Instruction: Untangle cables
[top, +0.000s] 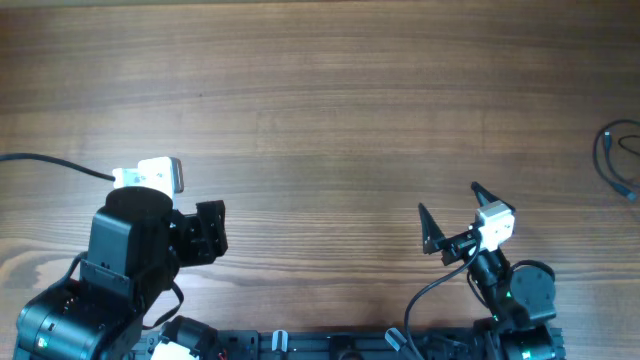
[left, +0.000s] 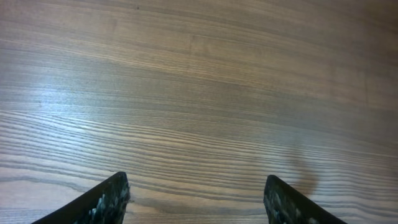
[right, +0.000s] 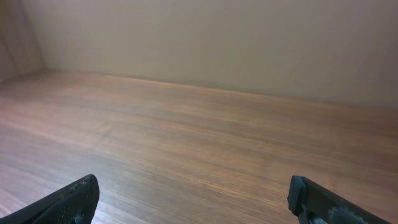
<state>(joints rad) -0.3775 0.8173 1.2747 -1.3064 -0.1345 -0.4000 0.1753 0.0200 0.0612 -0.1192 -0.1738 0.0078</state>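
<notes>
The cables are thin black cords in loose loops at the far right edge of the wooden table in the overhead view, partly cut off by the frame. My left gripper is at the front left, far from them, open and empty; the left wrist view shows only bare wood between its fingers. My right gripper is at the front right, open and empty, well to the left of the cables and nearer the front; the right wrist view shows only wood and a wall.
A thicker black wire runs from the left edge to the left arm's white camera. The arm bases stand along the front edge. A beige wall stands beyond the table's far edge.
</notes>
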